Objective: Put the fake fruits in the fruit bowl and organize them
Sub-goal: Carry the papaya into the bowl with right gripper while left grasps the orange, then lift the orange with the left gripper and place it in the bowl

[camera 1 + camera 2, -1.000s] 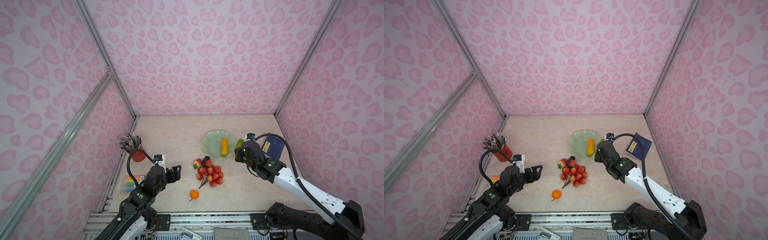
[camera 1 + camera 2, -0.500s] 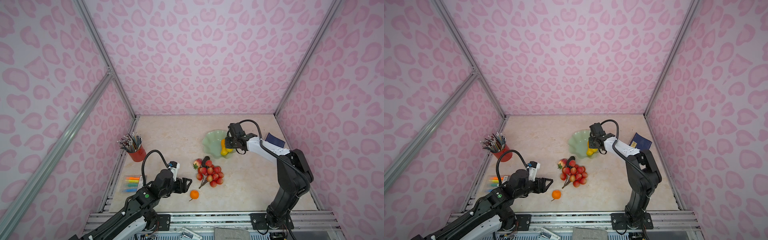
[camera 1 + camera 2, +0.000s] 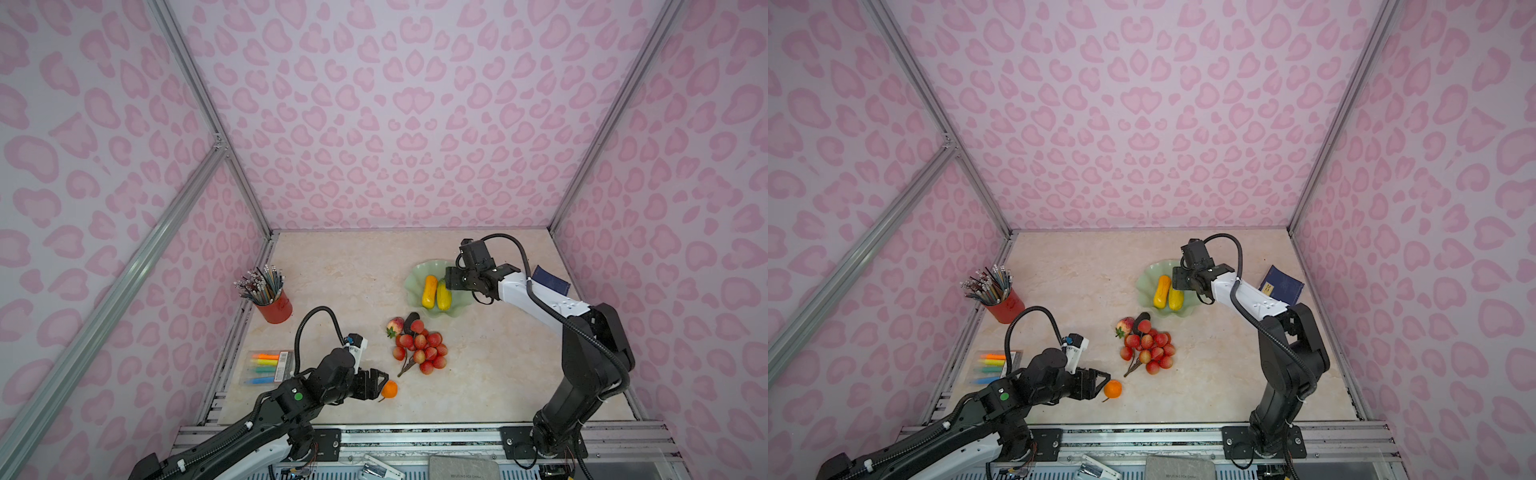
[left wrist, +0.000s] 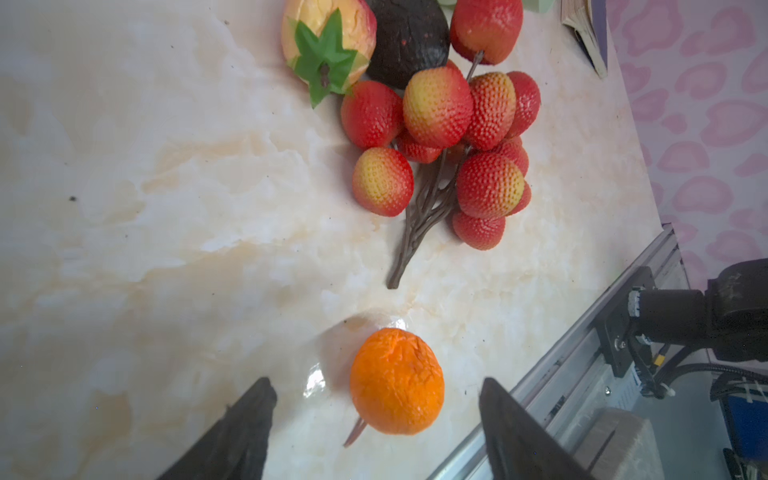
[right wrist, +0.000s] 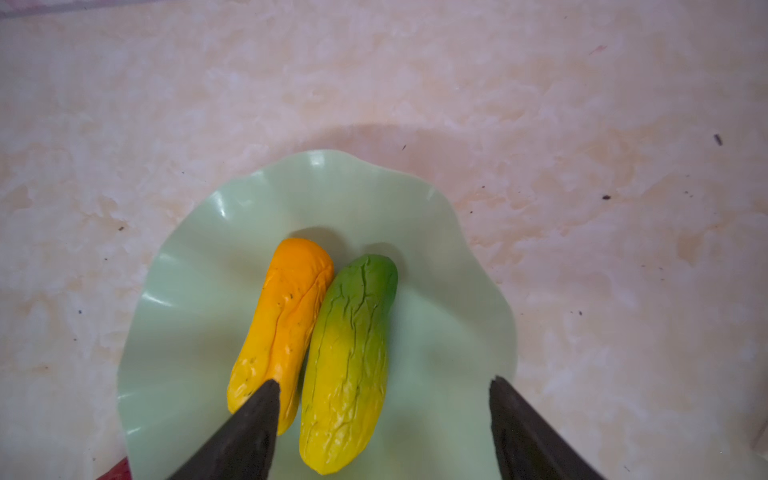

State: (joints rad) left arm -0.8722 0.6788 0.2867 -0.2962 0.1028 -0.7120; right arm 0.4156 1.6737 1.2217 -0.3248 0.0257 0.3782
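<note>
A marble-patterned counter (image 3: 340, 282), walled in pink-spotted panels, carries two robot arms mounted at its front rail. The right arm reaches toward the back and holds the right gripper (image 5: 382, 383) over the fruit bowl (image 3: 415, 276), jaws wide apart and gripping nothing. In the right wrist view one jaw tip overlaps the end of the orange-yellow fruit (image 5: 286, 316), though contact cannot be judged. The left arm lies low along the front edge. The left gripper (image 4: 376, 384) has its jaws apart on either side of the small orange (image 4: 397, 382), with a gap showing on both sides. The pale green, wavy-rimmed bowl sits toward the back on the right half of the counter in both top views. Just in front of it lies the red berry bunch (image 3: 419, 347), its brown stem pointing toward the front. A red cup of pencils (image 3: 275, 305) stands at the left edge, a dark blue booklet (image 3: 550, 280) lies near the right wall, and a clear pack of coloured markers (image 3: 268, 368) lies at the left front. Inside the bowl the orange-yellow fruit and the yellow-green fruit (image 3: 443, 296) lie side by side, touching along their length. A dark avocado (image 3: 411, 321) and a pink strawberry (image 3: 395, 325) with a green calyx rest on the counter against the back of the bunch, between it and the bowl. The small orange sits on the counter near the front edge, well apart from the bowl.
</note>
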